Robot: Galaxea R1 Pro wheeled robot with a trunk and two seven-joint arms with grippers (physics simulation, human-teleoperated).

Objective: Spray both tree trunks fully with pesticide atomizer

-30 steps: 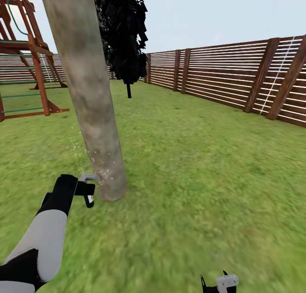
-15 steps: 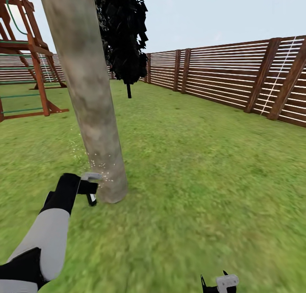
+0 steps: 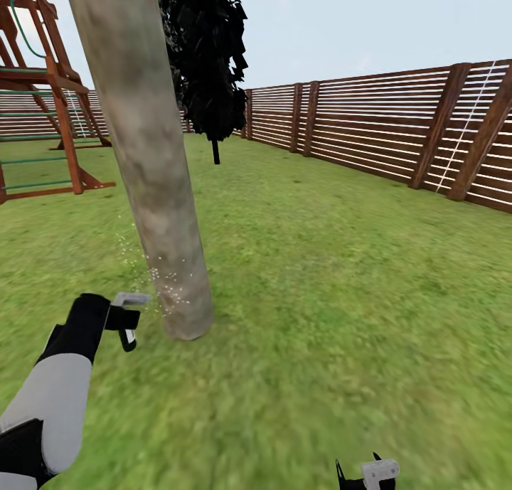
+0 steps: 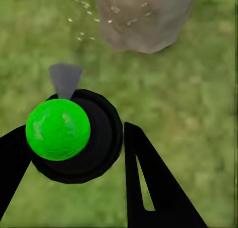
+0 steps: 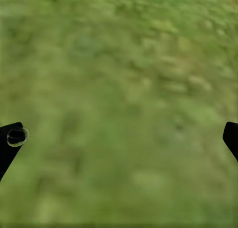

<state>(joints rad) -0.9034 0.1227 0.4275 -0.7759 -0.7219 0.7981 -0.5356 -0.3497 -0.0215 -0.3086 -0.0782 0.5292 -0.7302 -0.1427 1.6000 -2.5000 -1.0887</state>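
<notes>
Head view: tree trunk [image 3: 146,156] top cropped

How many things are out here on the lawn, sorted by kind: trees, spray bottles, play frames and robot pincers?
Trees: 2, the near tree trunk and a dark-crowned tree behind it
Spray bottles: 1, the pesticide atomizer in the left pincer
Play frames: 1, the wooden climbing frame
Pincers: 2, counting the right pincer
Total: 6
</notes>
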